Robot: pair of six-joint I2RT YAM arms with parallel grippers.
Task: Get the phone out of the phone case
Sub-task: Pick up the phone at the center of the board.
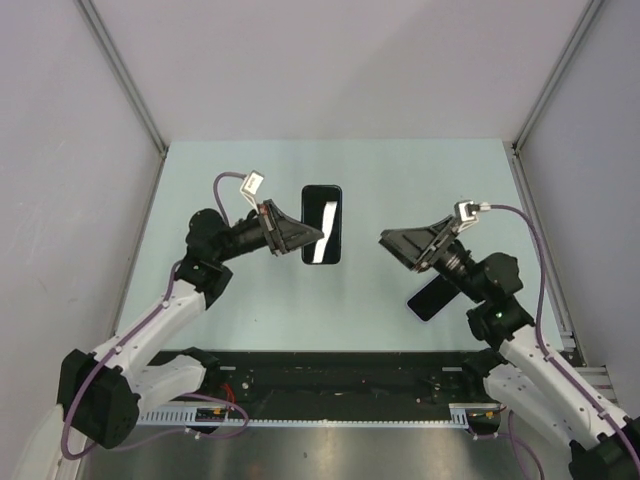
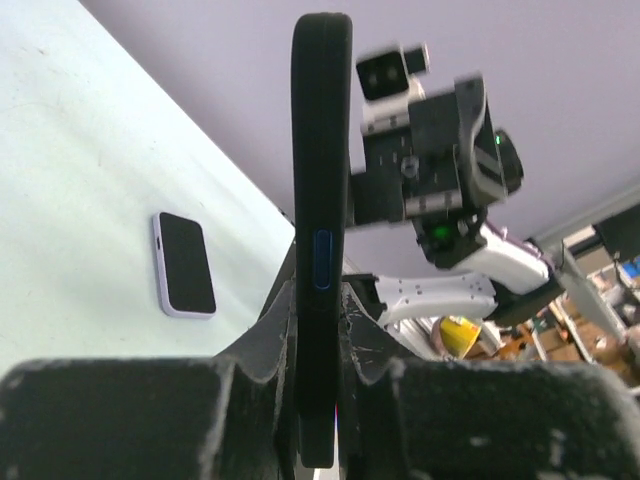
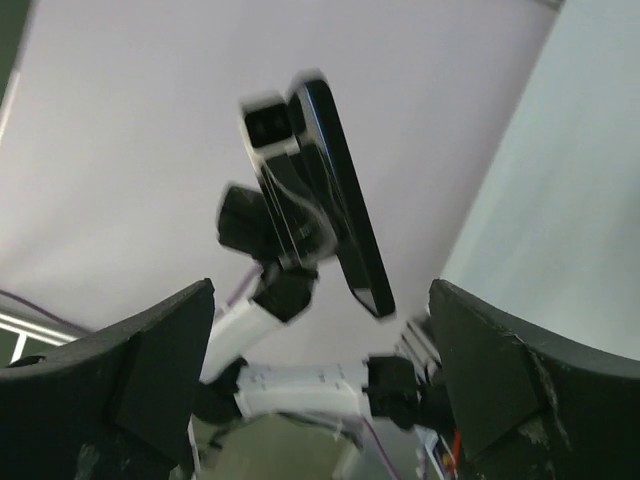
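My left gripper [image 1: 312, 236] is shut on a black phone case [image 1: 322, 224] and holds it above the table's middle. In the left wrist view the case [image 2: 321, 200] stands edge-on between my fingers, with a blue side button showing. A lilac-edged phone [image 1: 430, 298] with a dark screen lies flat on the table, partly under my right arm; it also shows in the left wrist view [image 2: 184, 263]. My right gripper [image 1: 388, 241] is open and empty, raised and facing the case from the right. The right wrist view shows the case [image 3: 345, 200] beyond the open fingers [image 3: 130, 390].
The pale green table [image 1: 275, 174] has grey walls on three sides. A black rail [image 1: 340, 385] with the arm bases runs along the near edge.
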